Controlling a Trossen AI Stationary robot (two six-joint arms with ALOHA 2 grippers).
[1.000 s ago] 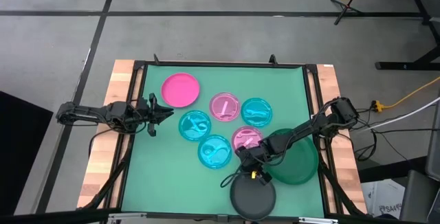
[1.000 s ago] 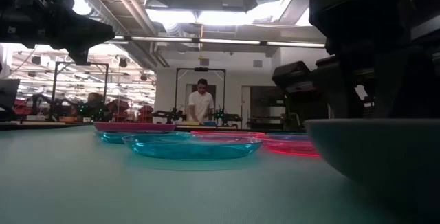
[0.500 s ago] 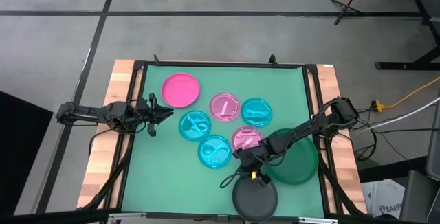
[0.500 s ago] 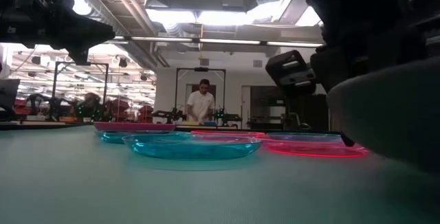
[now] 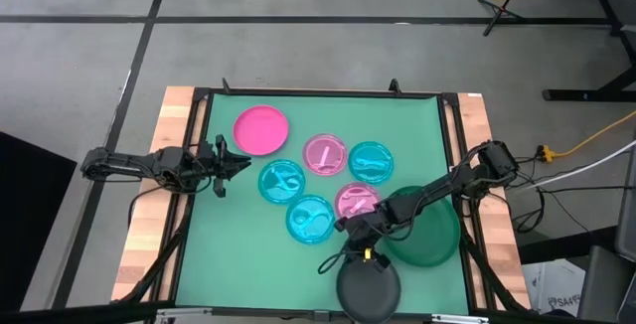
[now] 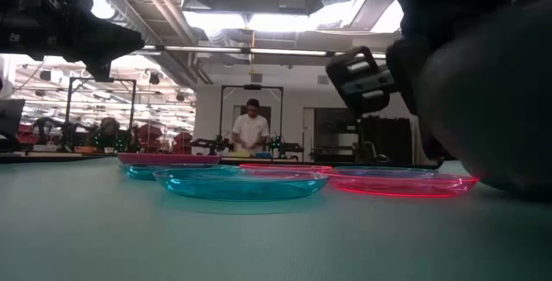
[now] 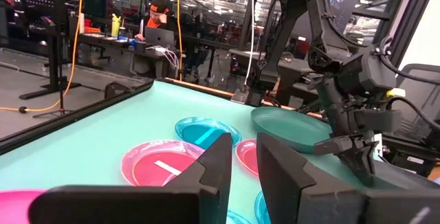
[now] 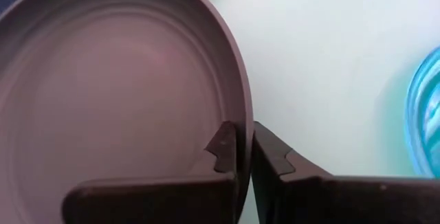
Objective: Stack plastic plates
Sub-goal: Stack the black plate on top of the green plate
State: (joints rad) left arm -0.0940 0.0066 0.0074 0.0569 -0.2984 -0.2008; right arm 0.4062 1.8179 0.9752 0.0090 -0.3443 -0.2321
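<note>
My right gripper [image 5: 358,252] [image 8: 245,148] is shut on the dark grey plate [image 5: 369,286] [image 6: 496,91] near the table's near edge. The plate is tilted. The large dark green plate [image 5: 432,233] lies flat under my right arm. The hot pink plate [image 5: 261,129] lies at the far left. Small translucent plates lie flat between them: pink [image 5: 325,153], cyan [image 5: 371,162], cyan [image 5: 281,181], pink [image 5: 354,201] and cyan [image 5: 310,220]. My left gripper [image 5: 243,163] [image 7: 244,157] waits at the left edge, its fingers a narrow gap apart. My right gripper pinches the grey plate's rim [image 8: 242,117] at its far side, one finger [image 8: 223,148] inside the bowl and the other [image 8: 271,157] outside. The fingers slant down from the table's far right. The plate hangs tilted, its underside [image 6: 509,117] turned toward the near edge and raised above the mat.
The green mat [image 5: 229,244] has free room at its near left. A black frame [image 5: 318,92] runs around the table. A person [image 6: 252,130] stands in the room far behind, among other workstations.
My right gripper has risen with the grey plate's rim. The plate lay flat on the mat a second ago. Its held side came up first, and now it is tipped steeply with its underside toward the near edge. Everything else stayed put.
</note>
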